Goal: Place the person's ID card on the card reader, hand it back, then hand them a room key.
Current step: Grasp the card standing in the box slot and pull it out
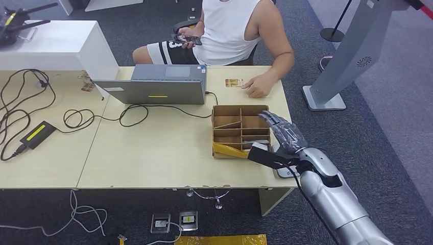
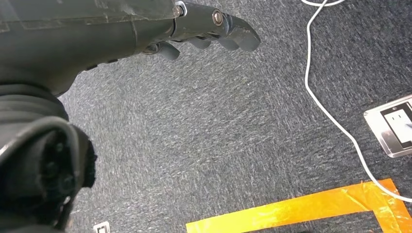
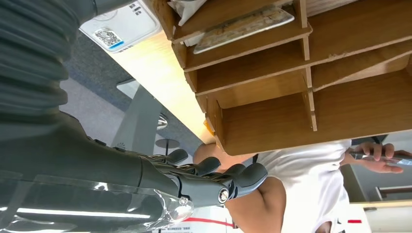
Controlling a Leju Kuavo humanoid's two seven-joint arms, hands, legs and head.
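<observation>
Your ID card [image 1: 234,82] lies at the desk's [image 1: 153,153] far edge beside the person's hand [image 1: 258,87], while your empty, open-fingered right hand [image 1: 280,133] hovers over the box's [image 1: 240,130] right wall, risking clipping it when reaching; left hand [image 2: 214,31] hangs open, empty.

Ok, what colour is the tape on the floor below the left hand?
Orange tape on dark grey carpet, clearest in the left wrist view under the left hand.

Silver right arm [image 1: 332,204] with black cable, dark grey right robot hand [image 1: 283,133].
</observation>
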